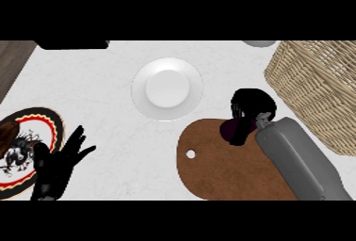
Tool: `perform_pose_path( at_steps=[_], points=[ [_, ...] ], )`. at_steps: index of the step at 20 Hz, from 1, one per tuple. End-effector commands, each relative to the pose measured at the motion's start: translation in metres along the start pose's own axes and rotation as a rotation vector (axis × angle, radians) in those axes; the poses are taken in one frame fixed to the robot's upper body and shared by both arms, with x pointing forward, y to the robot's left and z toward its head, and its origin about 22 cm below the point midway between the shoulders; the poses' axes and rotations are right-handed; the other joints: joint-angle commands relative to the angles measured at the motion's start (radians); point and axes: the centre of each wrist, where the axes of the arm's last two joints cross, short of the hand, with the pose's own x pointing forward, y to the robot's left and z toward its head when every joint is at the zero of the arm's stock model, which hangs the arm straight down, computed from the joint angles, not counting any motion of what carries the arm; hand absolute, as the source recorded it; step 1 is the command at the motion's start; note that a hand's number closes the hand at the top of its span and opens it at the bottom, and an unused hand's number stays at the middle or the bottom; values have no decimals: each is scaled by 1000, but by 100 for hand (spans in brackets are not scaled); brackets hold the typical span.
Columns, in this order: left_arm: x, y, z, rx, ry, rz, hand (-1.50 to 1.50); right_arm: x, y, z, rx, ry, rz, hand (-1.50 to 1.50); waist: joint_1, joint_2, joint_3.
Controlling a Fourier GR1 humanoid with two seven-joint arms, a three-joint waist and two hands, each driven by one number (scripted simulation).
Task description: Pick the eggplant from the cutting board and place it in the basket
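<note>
A brown cutting board (pixel 215 164) lies at the lower middle of the counter. My right hand (pixel 252 104) is over the board's far right edge, its fingers curled round the dark purple eggplant (pixel 231 129), most of which it hides. The woven wicker basket (pixel 313 80) stands at the right, close to that hand. At the lower left my left hand (pixel 59 162) rests open with its fingers up, beside a patterned plate.
A white plate (pixel 167 88) sits at the counter's middle, beyond the board. A plate with a red and black rim (pixel 43 123) lies at the left edge. A dark object (pixel 71 44) shows at the top left, and a grey one (pixel 259 43) at the top.
</note>
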Motion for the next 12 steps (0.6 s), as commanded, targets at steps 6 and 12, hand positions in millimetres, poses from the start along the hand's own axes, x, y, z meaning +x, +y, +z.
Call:
perform_pose_path(
  at_steps=[6, 12],
  points=[
    [-11, -11, 0, -62, 81, -10, 0, 21, -79, -11, -266, 658, -496, 150, 57, 24, -14],
    [-2, -6, -1, -58, 66, -28, 0, 35, -155, 32, -742, 600, -962, 150, 56, 7, -7]
  ],
)
